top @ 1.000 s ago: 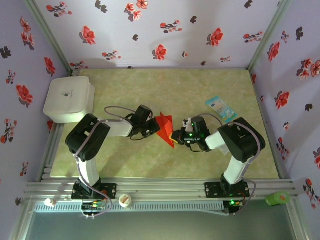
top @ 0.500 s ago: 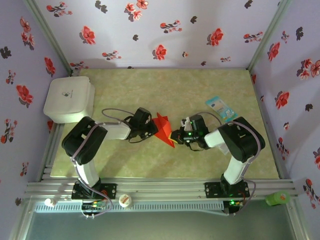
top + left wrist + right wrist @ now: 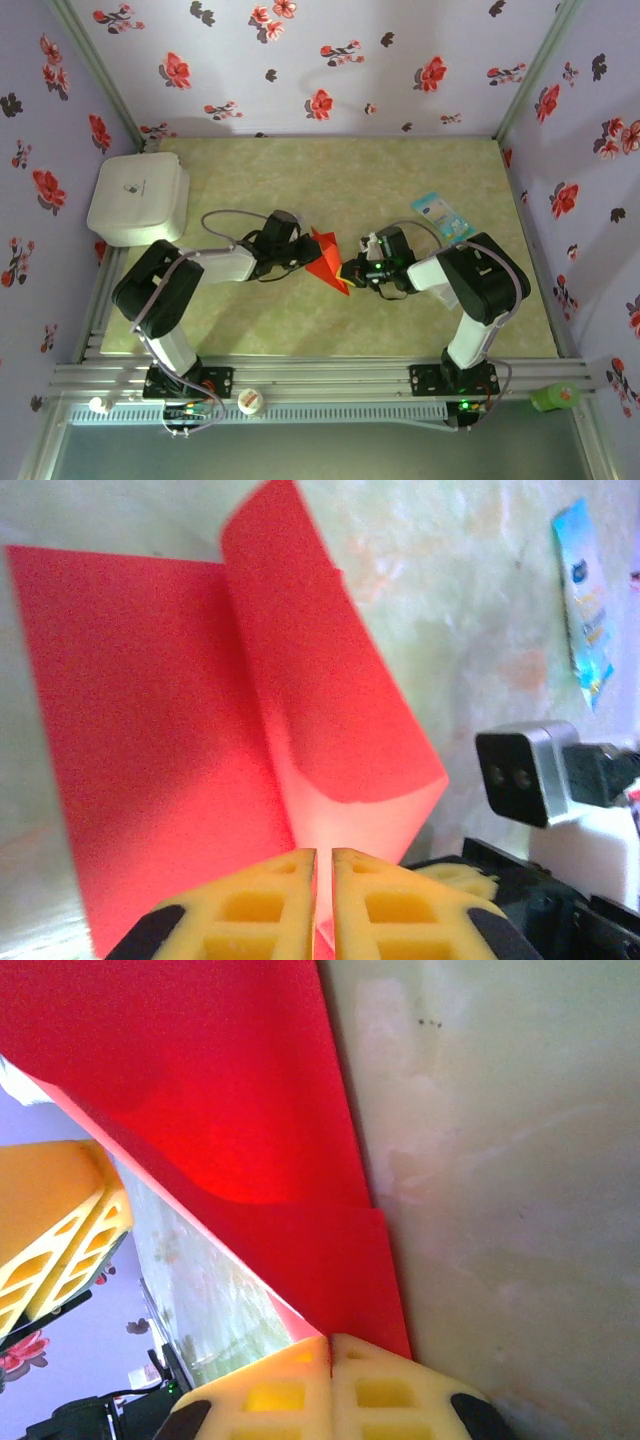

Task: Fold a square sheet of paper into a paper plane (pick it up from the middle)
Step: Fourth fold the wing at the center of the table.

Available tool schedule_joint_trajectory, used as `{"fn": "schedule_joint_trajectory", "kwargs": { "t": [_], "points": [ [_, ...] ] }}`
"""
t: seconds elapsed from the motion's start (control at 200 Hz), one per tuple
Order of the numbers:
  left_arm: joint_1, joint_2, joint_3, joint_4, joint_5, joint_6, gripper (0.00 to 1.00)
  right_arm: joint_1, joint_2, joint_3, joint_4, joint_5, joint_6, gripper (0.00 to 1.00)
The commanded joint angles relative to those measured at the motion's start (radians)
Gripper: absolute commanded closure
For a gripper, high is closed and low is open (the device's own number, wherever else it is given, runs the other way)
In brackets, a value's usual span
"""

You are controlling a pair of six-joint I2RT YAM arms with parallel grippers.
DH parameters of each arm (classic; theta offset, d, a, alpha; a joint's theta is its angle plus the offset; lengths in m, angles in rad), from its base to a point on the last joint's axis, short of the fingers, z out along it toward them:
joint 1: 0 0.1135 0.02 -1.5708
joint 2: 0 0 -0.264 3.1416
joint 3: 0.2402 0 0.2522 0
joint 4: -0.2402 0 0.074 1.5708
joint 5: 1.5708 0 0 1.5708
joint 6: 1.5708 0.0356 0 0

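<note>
Mid-fold; right hand pinches the red sheet, pads closed; next, probably, flatten the crease.

The red sheet of paper is thin, smooth, matt. The left gripper has matt yellow plastic pads; the table is faintly glossy.

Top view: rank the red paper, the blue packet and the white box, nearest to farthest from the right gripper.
1. The red paper: mid-table, pinched in the right gripper.
2. The blue packet: farther back, on the right.
3. The white box: at the far left edge.
</note>
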Motion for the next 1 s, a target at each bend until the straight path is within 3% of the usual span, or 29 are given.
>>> {"fn": "schedule_joint_trajectory", "kwargs": {
  "t": [0.0, 0.475, 0.995],
  "points": [
    [-0.007, 0.041, 0.053, 0.059, 0.081, 0.062, 0.88, 0.02, 0.036, 0.001, -0.069, 0.011, -0.02, 1.0],
    [0.006, 0.166, 0.112, 0.104, 0.091, 0.012, 0.89, 0.019, 0.046, -0.002, -0.058, 0.001, -0.01, 1.0],
    [0.021, 0.195, 0.109, 0.106, 0.049, -0.014, 0.9, 0.017, 0.059, 0.016, -0.077, -0.022, -0.01, 1.0]
  ]
}}
